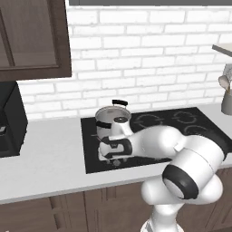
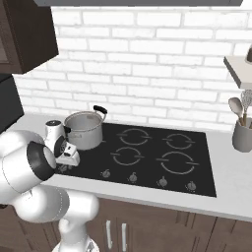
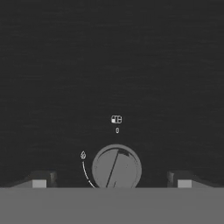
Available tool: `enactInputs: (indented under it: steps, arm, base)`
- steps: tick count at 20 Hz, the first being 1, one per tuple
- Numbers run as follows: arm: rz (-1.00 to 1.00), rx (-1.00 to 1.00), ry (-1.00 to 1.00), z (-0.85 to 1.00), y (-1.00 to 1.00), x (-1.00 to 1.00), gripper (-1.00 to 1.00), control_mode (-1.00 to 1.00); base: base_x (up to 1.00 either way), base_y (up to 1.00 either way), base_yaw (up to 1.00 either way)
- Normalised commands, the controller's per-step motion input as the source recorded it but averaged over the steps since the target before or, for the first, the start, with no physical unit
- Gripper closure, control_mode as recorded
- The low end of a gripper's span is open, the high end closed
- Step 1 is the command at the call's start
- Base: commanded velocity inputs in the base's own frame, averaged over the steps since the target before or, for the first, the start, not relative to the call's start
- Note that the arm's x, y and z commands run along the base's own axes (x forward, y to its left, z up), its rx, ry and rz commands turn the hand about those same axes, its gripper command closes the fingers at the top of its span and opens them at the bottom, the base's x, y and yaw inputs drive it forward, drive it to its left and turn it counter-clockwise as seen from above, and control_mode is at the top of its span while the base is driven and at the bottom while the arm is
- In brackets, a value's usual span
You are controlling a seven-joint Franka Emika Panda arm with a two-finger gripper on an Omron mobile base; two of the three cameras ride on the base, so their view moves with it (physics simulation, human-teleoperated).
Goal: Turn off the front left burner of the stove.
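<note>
Flat rectangular black glass stove (image 2: 197,170) set into the pale grey desk (image 1: 45,158), backed by a white brick wall (image 2: 147,59). Row of small silver knobs (image 2: 133,177) along the stove's near edge, just inside the desk's front lip. Steel pot with a black handle (image 2: 84,129) on the left zone. Left burner under the pot in both base views; cannot tell its glow.

Gripper (image 3: 111,180) lowered over the front left corner of the glass, fingers (image 3: 40,180) spread wide apart, one on each side of a round grey knob with a slanted ridge (image 3: 116,167), not touching it, gaps on both sides. Small burner symbol and a zero (image 3: 116,123) printed just beyond the knob, curved scale line (image 3: 85,173) at its left.

Bare black glass beyond the knob. Pot close behind the wrist. Black boxy appliance (image 1: 9,122) well apart at far left, dark wooden cabinet (image 1: 31,36) overhead. Grey utensil holder with spoons (image 2: 242,129) well apart at the right.
</note>
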Motion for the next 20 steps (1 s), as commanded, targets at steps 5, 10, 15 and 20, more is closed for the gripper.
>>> enactInputs:
  steps: [5, 10, 15, 20]
  arm:
    - [0.0, 0.0, -0.07, -0.19, 0.0, 0.0, -1.0, -1.0]
    - [0.0, 0.0, -0.04, -0.05, 0.0, 0.0, -1.0, -1.0]
    - [0.0, 0.0, -0.03, -0.05, 0.0, 0.0, 1.0, -1.0]
    - [0.0, 0.0, 0.0, 0.0, 0.0, 0.0, 1.0, -1.0]
  base:
    - [0.0, 0.0, 0.0]
    - [0.0, 0.0, 0.0]
    - [0.0, 0.0, 0.0]
    - [0.0, 0.0, 0.0]
